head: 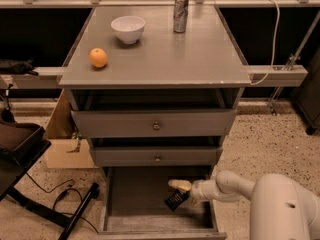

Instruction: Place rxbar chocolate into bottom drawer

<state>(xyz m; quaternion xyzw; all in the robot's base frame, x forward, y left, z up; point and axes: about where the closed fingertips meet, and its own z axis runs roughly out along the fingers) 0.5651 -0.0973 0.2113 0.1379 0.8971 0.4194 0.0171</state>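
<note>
The bottom drawer (135,199) of the grey cabinet stands pulled out, its flat grey floor showing. My gripper (181,190) reaches into it from the right, over the right half of the floor. It is wide open over the rxbar chocolate (175,200), a small black wrapper with white print that is tilted just below the fingers, in the drawer.
On the cabinet top (200,59) stand a white bowl (128,28), an orange (98,57) and a silver can (180,13). Two knobbed drawers (156,125) sit partly open above. A cardboard box (62,144) and a black stand (30,184) with cables are on the left floor.
</note>
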